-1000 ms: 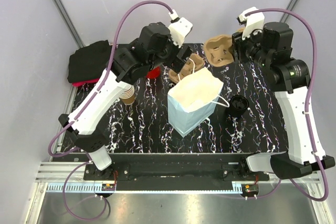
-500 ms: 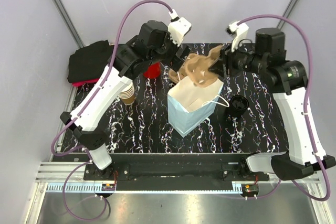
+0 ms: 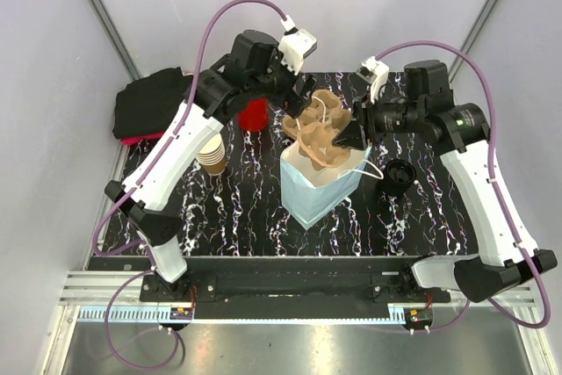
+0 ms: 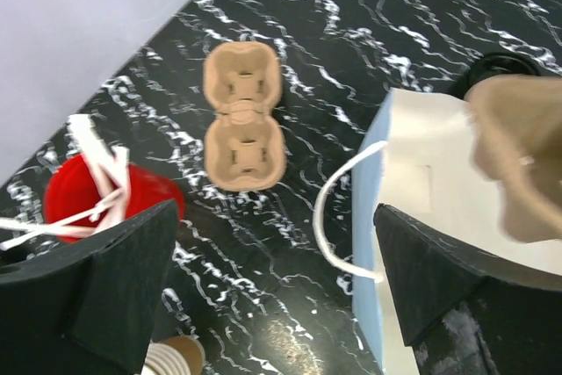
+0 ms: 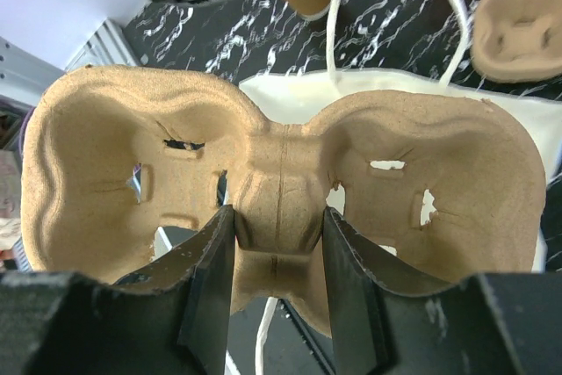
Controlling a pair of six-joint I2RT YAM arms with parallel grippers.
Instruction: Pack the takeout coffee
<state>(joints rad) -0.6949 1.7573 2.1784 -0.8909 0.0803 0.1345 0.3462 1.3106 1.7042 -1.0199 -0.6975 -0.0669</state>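
The right gripper [image 5: 277, 243] pinches the pulp carrier [image 5: 421, 155] by its centre ridge, tilted, with the open paper bag [image 3: 316, 195] just below it (ready for lowering). The left gripper [image 4: 277, 270] gapes wide, empty.

Blurred and cut by right edge: pulp carrier [image 4: 518, 164]. Cropped at bottom: kraft cup [image 4: 171, 359]. Mostly hidden behind pulp carrier: paper bag [image 5: 386, 85]. Half behind paper bag, unidentifiable: dark round thing [image 4: 502, 65].

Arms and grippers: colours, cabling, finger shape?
The left arm and right arm: white shells, black joints, a purple cable looped to each wrist, white camera housings there. The left gripper and right gripper have black wedge-shaped fingers, edges scuffed.
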